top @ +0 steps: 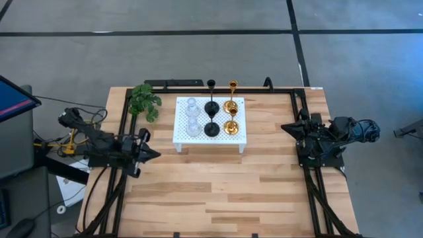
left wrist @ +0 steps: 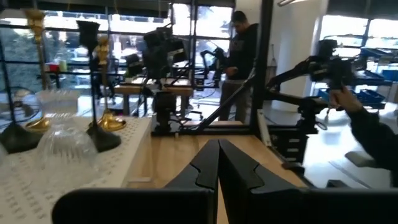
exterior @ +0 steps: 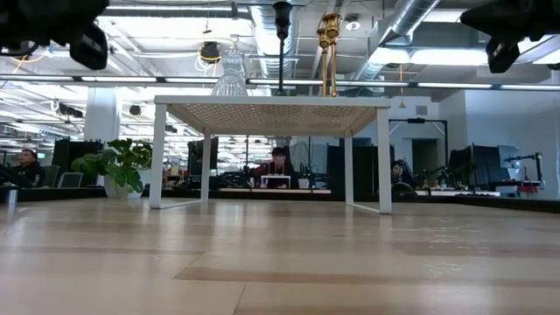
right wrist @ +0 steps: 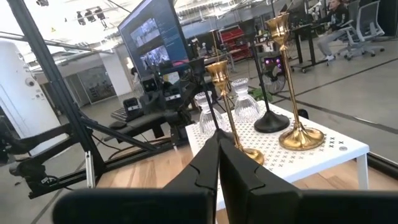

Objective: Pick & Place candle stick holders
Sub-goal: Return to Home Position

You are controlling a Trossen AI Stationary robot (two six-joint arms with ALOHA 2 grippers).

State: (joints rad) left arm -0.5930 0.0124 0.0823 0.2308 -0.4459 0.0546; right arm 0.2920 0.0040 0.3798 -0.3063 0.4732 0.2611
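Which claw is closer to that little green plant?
Left. The left claw sits on the same side as the plant; the right claw is beyond the white platform.

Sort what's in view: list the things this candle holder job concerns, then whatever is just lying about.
Job: two clear glass holders, two black holders, two gold holders, all on the white shelf; left gripper and right gripper, waiting at the sides of the table, fingers shut.

Lying about: green plant beside the shelf; person beyond the table.

Legible text in the four views: none.
The monitor (right wrist: 152, 37) shows screen content too small to read; no label, brand or number is legible.
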